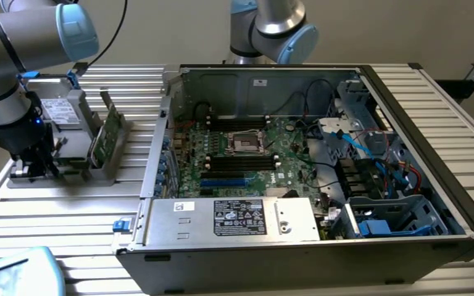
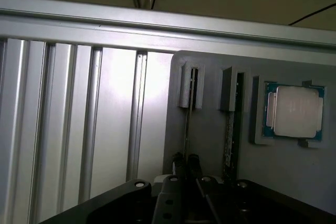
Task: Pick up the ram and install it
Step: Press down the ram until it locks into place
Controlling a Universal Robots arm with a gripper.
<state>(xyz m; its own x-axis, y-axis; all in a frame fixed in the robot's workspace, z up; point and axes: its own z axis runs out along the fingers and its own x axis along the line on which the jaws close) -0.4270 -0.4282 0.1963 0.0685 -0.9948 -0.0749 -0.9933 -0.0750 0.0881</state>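
Fingers (image 2: 179, 161) tight around ram (image 2: 187, 129) on edge in grey holder (image 2: 210, 140).

Reference: open black metal computer case (image 1: 434, 185), standing on the ribbed aluminium table (image 1: 72, 216).
Inside the case: large green motherboard (image 1: 253, 154); silver box-shaped power supply (image 1: 229, 219) along the near wall; blue cables (image 1: 369, 148) toward the exterior view's right.
Outside the case, to the exterior view's left: grey plastic holder block (image 1: 97, 169), with a long, thin green ram stick (image 1: 105, 139) standing on edge in it.
Grey-and-blue robot arm (image 1: 23, 37) reaches down at the holder block. Gripper (image 1: 35, 166) sits low, on the side farthest from the case.
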